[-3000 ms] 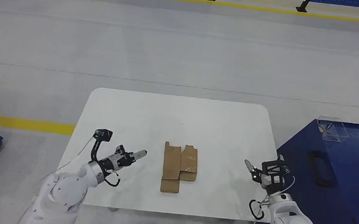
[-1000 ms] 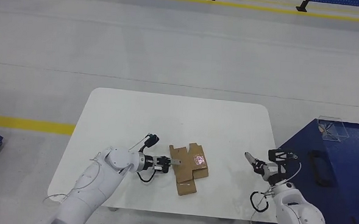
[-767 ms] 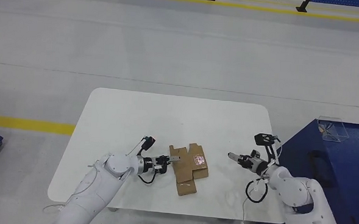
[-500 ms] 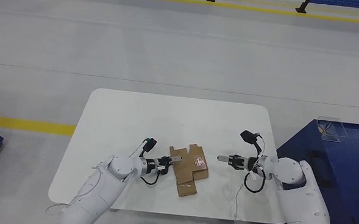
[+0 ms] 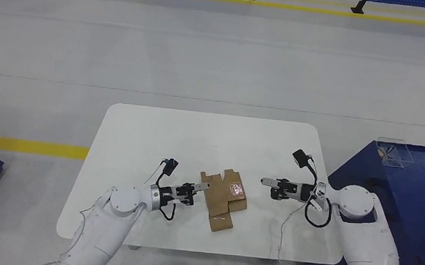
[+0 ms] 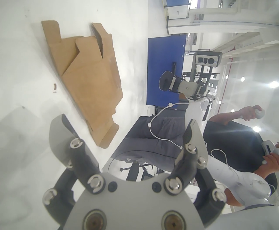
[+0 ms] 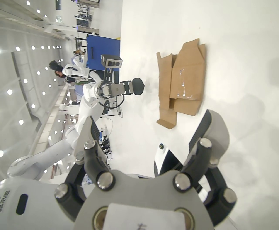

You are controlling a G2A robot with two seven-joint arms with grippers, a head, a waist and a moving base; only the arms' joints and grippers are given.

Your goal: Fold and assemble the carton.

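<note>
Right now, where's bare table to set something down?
The far half of the white table, from the flat brown cardboard carton back to the far edge, is bare. Crowded: the near middle, where the open left gripper and open right gripper flank the carton.

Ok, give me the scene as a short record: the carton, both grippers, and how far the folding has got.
carton: flattened brown cardboard, lying on the white table, on the half nearer the robot
left gripper: open, empty, low beside one edge of the carton; cannot tell if it touches
right gripper: open, empty, on the carton's opposite side, with bare table between them
progress: no box shape formed yet; neither gripper holds the cardboard
</note>
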